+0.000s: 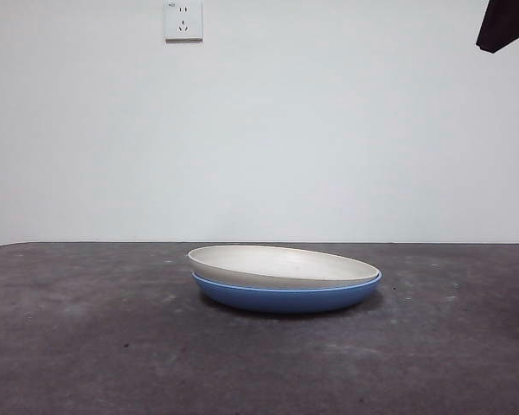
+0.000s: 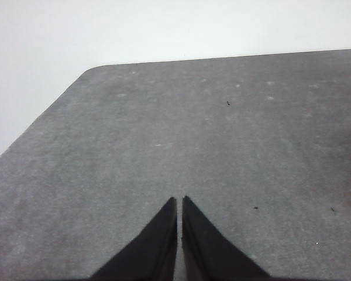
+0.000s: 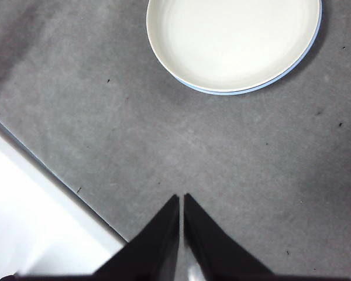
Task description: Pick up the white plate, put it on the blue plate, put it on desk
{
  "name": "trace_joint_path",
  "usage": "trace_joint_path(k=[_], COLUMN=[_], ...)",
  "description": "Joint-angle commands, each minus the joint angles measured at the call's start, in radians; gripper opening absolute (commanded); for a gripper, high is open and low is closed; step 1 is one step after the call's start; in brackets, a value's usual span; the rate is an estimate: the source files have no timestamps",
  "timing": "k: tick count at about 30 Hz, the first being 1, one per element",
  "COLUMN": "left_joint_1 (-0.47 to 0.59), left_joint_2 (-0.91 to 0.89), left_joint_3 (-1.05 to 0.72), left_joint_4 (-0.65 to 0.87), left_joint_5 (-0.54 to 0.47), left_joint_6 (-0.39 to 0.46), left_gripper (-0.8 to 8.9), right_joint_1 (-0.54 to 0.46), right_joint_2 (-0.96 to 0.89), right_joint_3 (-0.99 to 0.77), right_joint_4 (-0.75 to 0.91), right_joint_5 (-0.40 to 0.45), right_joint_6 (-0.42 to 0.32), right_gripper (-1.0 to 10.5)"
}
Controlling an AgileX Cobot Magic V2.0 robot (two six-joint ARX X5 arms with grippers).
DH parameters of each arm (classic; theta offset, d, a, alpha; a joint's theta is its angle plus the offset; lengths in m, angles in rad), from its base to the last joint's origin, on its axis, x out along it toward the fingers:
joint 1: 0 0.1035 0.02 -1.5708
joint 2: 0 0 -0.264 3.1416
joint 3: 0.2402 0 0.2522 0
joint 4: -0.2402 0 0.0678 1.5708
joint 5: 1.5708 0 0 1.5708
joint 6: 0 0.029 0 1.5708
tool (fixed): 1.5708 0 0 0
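Observation:
The white plate lies inside the blue plate, slightly tilted, in the middle of the desk. In the right wrist view the white plate shows from above with a thin blue rim of the blue plate under it. My right gripper is shut and empty, above the desk, well away from the plates. It shows in the front view as a black tip at the top right corner. My left gripper is shut and empty over bare desk.
A white wall with a socket stands behind the desk. The desk's edge runs close to the right gripper. The desk's far corner shows in the left wrist view.

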Motion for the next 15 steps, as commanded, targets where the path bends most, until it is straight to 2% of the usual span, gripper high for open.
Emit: trace_joint_path(k=[1, 7, 11, 15], left_joint_1=[0.002, 0.002, 0.002, 0.002], left_joint_2=[-0.001, -0.001, -0.001, -0.001], left_joint_3=[-0.020, -0.020, -0.020, -0.020], left_joint_4=[-0.006, -0.006, -0.006, -0.006], left_joint_5=[0.001, 0.001, 0.001, 0.001], left_joint_6=[-0.005, -0.005, -0.005, -0.005], left_gripper=[0.16, 0.16, 0.16, 0.16], right_joint_1=[0.006, -0.007, -0.095, -0.216], right_joint_2=[0.008, -0.002, -0.064, -0.187], right_joint_3=[0.015, 0.015, 0.014, -0.005], right_joint_4=[0.010, 0.010, 0.039, 0.170], right_joint_5=[-0.001, 0.002, 0.000, -0.001], right_joint_6=[-0.011, -0.041, -0.094, -0.065], right_gripper=[0.1, 0.1, 0.1, 0.1])
